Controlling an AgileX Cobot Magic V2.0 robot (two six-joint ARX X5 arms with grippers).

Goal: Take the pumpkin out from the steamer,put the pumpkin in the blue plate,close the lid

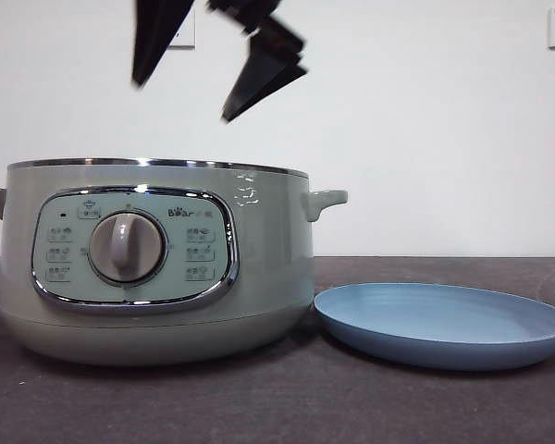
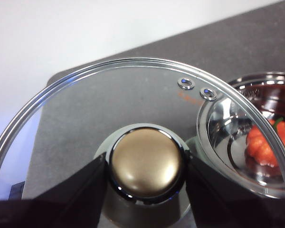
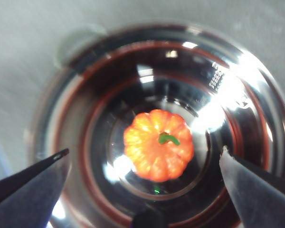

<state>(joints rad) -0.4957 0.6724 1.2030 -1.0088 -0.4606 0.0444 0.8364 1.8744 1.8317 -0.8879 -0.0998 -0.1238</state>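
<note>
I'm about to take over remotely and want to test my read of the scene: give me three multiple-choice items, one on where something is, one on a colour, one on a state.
1. Where is the pumpkin?
A. on the blue plate
B. at the bottom of the steamer
C. in the right gripper

2. What colour is the pumpkin's stem?
A. green
B. brown
C. white

3. What is the state of the left gripper?
A. open over the plate
B. shut on the lid's knob
C. out of view

Answers:
1 B: the pumpkin lies inside the steamer; the blue plate is bare and the right gripper, open, hovers above the pot.
2 A: the right wrist view shows a green stem.
3 B: the left gripper clamps the lid by its knob, off the pot.
</note>
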